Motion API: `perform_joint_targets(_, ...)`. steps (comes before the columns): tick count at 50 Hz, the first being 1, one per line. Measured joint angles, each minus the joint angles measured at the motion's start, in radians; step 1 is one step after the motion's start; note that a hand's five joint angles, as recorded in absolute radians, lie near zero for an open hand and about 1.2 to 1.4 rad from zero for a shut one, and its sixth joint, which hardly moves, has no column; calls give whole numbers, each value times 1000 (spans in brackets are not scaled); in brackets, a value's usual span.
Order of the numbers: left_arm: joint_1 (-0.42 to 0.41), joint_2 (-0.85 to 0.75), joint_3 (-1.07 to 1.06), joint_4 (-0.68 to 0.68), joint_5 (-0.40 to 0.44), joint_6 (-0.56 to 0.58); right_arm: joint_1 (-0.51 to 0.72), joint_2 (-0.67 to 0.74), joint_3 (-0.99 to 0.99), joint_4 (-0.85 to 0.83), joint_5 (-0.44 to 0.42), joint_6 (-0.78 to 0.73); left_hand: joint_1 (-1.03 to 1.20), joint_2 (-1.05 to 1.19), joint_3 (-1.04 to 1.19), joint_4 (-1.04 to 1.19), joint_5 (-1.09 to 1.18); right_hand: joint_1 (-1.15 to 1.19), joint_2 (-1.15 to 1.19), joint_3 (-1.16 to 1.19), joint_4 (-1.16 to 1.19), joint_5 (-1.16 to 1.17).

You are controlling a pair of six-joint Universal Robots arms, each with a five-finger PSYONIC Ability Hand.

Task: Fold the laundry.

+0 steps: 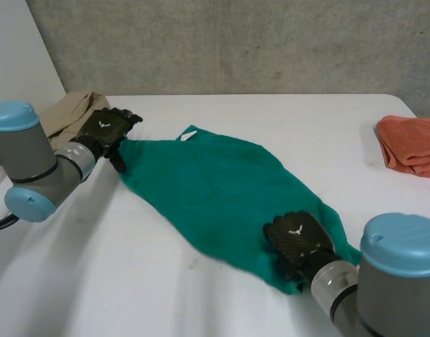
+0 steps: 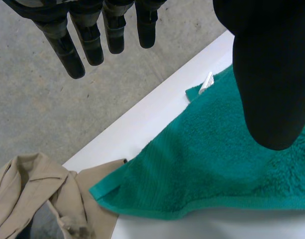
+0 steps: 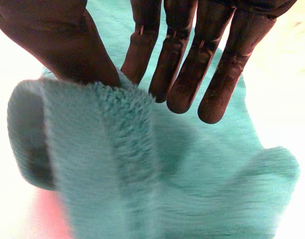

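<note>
A green towel lies spread slantwise across the white table. My left hand is at its far left corner, open; its fingers are straight and held above the table edge, and the thumb hovers over the towel. My right hand lies on the near right corner. There a ridge of the towel is bunched up between the thumb and the straight fingers, which pinch it.
A beige garment lies crumpled at the table's far left corner, right behind the left hand. An orange towel is folded at the far right edge. A white tag sticks out of the green towel's far edge.
</note>
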Motion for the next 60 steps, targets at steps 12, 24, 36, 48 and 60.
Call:
perform_joint_targets(12,57,-1,-27,-3,11,14,-297,-90,-53,11,-44,-374,0,0,0,0,0,0,0,0,0,0)
perform_joint_targets(24,60,-23,-37,-4,39,17,-351,77,-254,10,-55,-425,37,31,21,26,9,0,0,0,0,0)
perform_joint_targets(36,47,-35,-52,-8,93,72,-358,188,-394,9,-46,-420,146,135,123,137,125,0,0,0,1,0)
perform_joint_targets(48,48,-51,-48,-19,93,128,-392,312,-563,25,-21,-422,146,135,123,137,125,0,0,0,1,0)
perform_joint_targets(60,50,-86,-32,-21,92,185,-383,328,-587,44,1,-415,146,135,123,137,125,0,0,0,1,0)
